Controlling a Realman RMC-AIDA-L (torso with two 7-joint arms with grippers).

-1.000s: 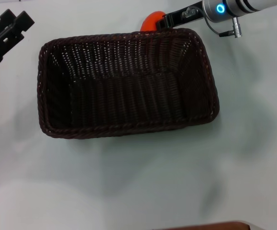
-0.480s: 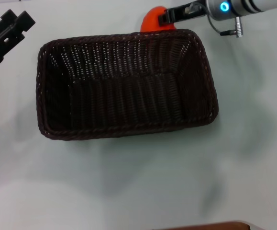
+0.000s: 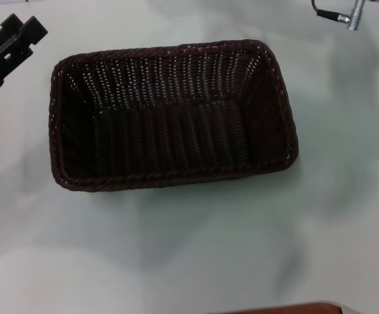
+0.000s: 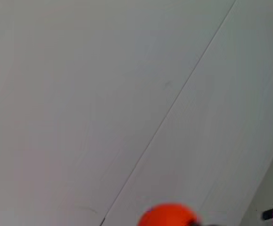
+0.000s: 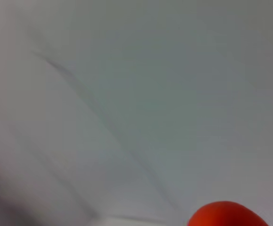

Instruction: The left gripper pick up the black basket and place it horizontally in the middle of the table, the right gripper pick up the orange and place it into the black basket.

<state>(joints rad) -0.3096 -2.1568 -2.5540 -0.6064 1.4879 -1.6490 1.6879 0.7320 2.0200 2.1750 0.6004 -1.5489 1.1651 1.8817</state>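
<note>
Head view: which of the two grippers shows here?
The left gripper, black, beyond the black basket's far left corner; of the right arm only a cable plug shows.

The black basket point(image 3: 173, 114) lies open-topped, bare table point(image 3: 189, 248) all around, left pincer point(image 3: 6, 46) just beside.

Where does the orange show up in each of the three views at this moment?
Head view: not in it; only the black basket on the table.
Left wrist view: orange at the lower edge.
Right wrist view: orange at the lower edge.
Shared landmark: none.
</note>
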